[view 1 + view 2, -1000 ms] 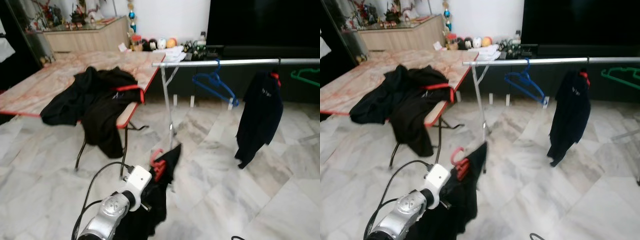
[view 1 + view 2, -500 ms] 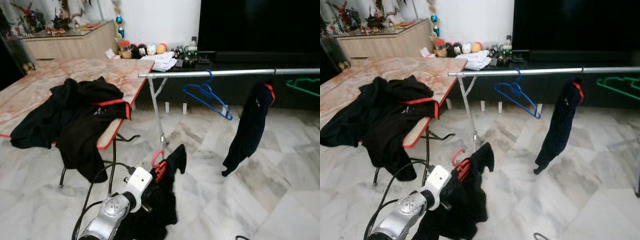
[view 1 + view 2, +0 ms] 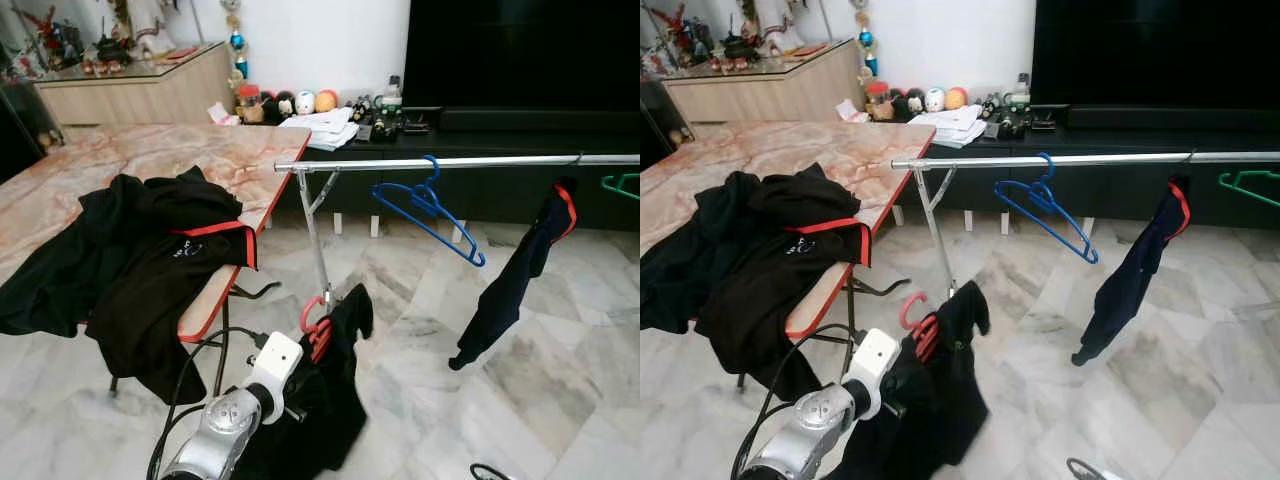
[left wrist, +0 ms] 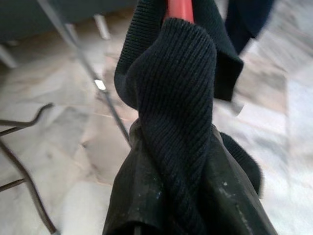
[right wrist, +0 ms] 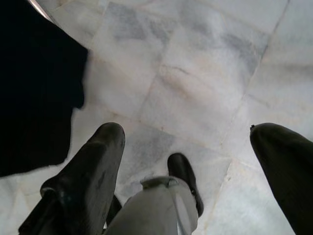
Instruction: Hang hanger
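One red hanger (image 3: 316,325) draped with a black garment (image 3: 325,400) is carried low in front of the robot by the left gripper (image 3: 300,400), its red hook rising just above the cloth and pointing toward the rail. In the left wrist view the dark knit fabric (image 4: 181,112) bunches up between and over the fingers (image 4: 142,200), with the red hanger neck (image 4: 178,9) poking out beyond it, so the fingers are closed on the hanger through the cloth. The silver left arm (image 3: 225,435) with its white wrist block and black cables reaches up from the lower edge of the head views. Ahead and higher stands a silver clothes rail (image 3: 450,161) on a slanted metal leg (image 3: 318,235); the carried hanger is well below it and just beside that leg. On the rail hang an empty blue hanger (image 3: 428,205), a dark garment with red trim (image 3: 520,275) farther to the right, and a green hanger (image 3: 622,184) at the far right edge. To the left is a marble-patterned worktop (image 3: 150,155) with a red edge, carrying a heap of black clothing (image 3: 140,265) that spills over its side. The right gripper (image 5: 190,171) hangs over the pale marble floor (image 5: 195,73), its two black fingers (image 5: 85,171) spread wide apart and holding nothing.
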Controlling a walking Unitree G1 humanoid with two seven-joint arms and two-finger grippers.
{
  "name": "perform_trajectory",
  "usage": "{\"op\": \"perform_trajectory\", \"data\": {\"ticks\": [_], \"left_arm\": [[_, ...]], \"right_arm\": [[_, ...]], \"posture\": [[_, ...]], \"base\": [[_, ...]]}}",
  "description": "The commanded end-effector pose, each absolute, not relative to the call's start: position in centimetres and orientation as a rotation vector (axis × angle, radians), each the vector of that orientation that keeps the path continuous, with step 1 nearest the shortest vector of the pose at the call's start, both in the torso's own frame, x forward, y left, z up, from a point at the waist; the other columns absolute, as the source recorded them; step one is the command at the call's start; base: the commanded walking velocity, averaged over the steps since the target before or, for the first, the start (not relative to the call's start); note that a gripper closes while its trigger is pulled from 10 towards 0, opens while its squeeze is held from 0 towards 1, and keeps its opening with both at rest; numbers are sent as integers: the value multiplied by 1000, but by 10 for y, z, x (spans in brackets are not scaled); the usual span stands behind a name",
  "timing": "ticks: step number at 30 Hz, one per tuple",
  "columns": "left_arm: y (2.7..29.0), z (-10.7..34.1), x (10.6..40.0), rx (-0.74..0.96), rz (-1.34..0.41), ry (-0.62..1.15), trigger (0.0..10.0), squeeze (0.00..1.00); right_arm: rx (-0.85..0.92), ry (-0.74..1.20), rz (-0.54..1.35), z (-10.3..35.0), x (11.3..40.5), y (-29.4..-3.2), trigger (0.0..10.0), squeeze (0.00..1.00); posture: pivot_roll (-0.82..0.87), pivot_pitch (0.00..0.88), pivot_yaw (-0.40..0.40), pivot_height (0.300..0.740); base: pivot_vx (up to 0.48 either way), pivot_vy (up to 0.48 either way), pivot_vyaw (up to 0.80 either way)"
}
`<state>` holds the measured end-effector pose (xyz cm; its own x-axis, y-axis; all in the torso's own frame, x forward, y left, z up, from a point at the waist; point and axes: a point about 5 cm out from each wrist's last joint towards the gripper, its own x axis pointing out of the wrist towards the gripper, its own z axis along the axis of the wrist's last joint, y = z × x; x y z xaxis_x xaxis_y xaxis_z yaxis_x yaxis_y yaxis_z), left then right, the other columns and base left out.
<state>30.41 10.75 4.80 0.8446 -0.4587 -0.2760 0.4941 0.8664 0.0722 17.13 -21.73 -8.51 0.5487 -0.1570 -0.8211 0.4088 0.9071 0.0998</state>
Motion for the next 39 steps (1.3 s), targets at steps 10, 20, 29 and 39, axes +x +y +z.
{"op": "perform_trajectory", "data": {"ticks": [10, 20, 29, 39], "left_arm": [[139, 43, 303, 147, -341, 267, 10000, 0], [139, 44, 304, 145, -331, 267, 10000, 0], [143, 44, 304, 149, -319, 267, 10000, 0], [148, 41, 302, 149, -304, 275, 10000, 0]], "right_arm": [[292, 961, -302, -89, 168, -206, 10000, 0], [270, 962, -283, -89, 169, -205, 10000, 0], [256, 966, -278, -88, 169, -206, 10000, 0], [236, 973, -260, -88, 170, -206, 10000, 0]], "posture": [[-69, 0, 80, 740], [-69, 0, 77, 740], [-69, 0, 76, 740], [-66, 0, 72, 740]], "base": [[0, -62, 0], [0, -398, 0], [0, -398, 0], [0, -399, 0]]}}
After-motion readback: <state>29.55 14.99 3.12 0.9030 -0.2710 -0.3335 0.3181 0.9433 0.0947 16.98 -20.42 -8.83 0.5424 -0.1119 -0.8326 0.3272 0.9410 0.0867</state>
